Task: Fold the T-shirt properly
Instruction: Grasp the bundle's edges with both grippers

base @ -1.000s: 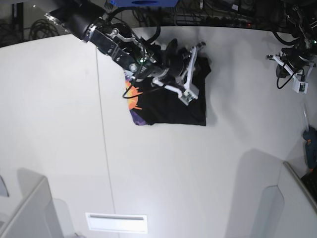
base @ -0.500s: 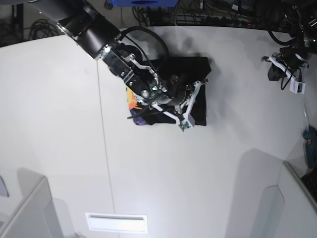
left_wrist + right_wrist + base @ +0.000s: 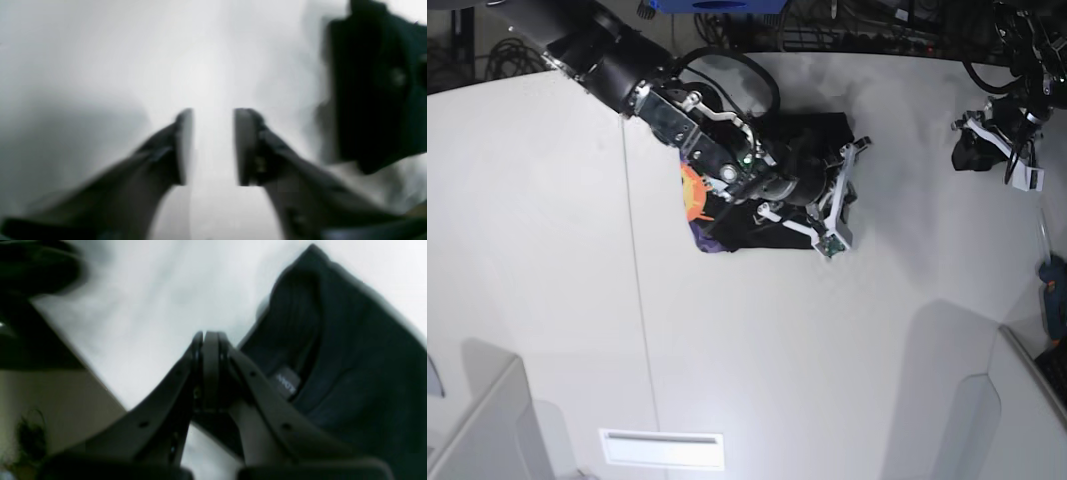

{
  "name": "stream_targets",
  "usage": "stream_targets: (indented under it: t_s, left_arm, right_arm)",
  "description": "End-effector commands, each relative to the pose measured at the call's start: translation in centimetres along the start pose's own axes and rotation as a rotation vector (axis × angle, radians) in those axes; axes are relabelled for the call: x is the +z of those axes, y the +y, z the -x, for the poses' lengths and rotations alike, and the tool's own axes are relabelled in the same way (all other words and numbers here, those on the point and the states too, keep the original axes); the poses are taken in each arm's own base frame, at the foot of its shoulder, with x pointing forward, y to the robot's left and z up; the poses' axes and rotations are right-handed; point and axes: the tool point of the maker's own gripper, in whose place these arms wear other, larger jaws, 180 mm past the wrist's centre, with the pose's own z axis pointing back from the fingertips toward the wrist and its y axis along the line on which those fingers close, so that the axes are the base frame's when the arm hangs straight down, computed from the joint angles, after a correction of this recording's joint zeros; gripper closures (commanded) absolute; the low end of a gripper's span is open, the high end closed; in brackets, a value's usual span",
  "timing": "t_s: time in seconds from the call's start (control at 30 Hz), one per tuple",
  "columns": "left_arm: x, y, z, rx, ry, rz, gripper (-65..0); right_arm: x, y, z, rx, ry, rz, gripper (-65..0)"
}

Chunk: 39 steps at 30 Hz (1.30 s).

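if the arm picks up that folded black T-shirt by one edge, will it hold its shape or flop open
Probably flop. The T-shirt is soft cloth, creased around its collar in the right wrist view, so lifted layers would likely sag and unfold. It lies flat on the table, so a push would likely bunch it, not roll it.

The base view looks almost straight down from high above the table, taking in the whole top with the T-shirt near its far middle. The right wrist view sits low behind its own gripper, very close to the T-shirt, which fills its right half. The left wrist view looks past its gripper at bare table, with the T-shirt at its right side. All three share the white tabletop and the T-shirt.
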Motion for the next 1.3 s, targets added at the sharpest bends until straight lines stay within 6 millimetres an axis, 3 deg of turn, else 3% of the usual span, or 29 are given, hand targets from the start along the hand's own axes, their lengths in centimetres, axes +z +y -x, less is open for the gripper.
stream_targets:
  t_s: [0.0, 0.07, 0.17, 0.3, 0.47, 0.63, 0.77, 1.03, 1.17, 1.27]
  left_arm:
    - [0.5, -1.0, -1.9, -0.019, -0.064, 0.041, -30.6]
    - [0.1, -2.9, -2.2, 0.002, -0.084, 0.12, -39.5]
    - [-0.7, -5.4, -2.3, 0.034, -0.092, 0.221, -49.4]
    - [-2.4, -8.8, -2.8, 0.048, -0.104, 0.324, -55.3]
    - [-4.9, -11.6, -1.8, 0.018, -0.059, 0.344, -55.3]
    - [-7.9, -13.2, 0.7, 0.089, 0.046, 0.338, -55.3]
    - [-9.7, -13.9, 1.7, 0.113, 0.099, 0.367, -55.3]
    - [-11.4, -14.6, 3.7, 0.134, 0.176, 0.386, -50.8]
    - [-12.2, -14.3, 5.0, 0.122, 0.236, 0.336, -44.6]
    - [-12.5, -14.5, 5.5, 0.127, 0.259, 0.315, -32.1]
  right_arm:
    - [1.7, -1.0, -2.1, -0.009, -0.079, 0.021, 0.0]
    - [4.5, -3.0, -3.4, -0.074, -0.148, 0.053, 0.0]
    - [7.4, -6.2, -3.5, -0.127, -0.192, 0.122, 0.0]
    - [8.6, -8.9, -1.5, -0.159, -0.17, 0.19, 0.0]
    - [8.7, -9.8, 0.6, -0.173, -0.152, 0.216, 0.0]
    - [8.8, -10.1, 1.5, -0.184, -0.168, 0.229, 0.0]
    - [8.8, -10.1, 1.9, -0.188, -0.159, 0.229, 0.0]
    - [8.8, -10.1, 2.3, -0.199, -0.179, 0.232, 0.0]
    - [8.8, -10.1, 2.7, -0.216, -0.22, 0.242, 0.0]
    - [9.8, -12.0, 3.4, -0.279, -0.253, 0.294, 0.0]
